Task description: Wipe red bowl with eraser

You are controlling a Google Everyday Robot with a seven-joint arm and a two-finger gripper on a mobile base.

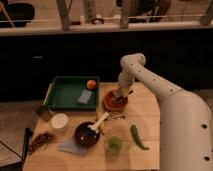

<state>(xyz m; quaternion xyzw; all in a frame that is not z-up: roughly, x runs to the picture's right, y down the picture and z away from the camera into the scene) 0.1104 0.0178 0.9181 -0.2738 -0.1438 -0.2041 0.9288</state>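
The red bowl (114,102) sits on the wooden table (145,120), right of the green tray. My gripper (121,95) reaches down from the white arm into the bowl's right side, over its darker inside. The eraser is hidden; I cannot make it out at the gripper's tip.
A green tray (65,95) holds a grey-blue block (85,96) and an orange ball (91,84). A dark maroon bowl with a white spoon (88,133), a green cup (114,145), a green pepper (137,137), a white cup (59,121) and a metal cup (43,112) stand in front.
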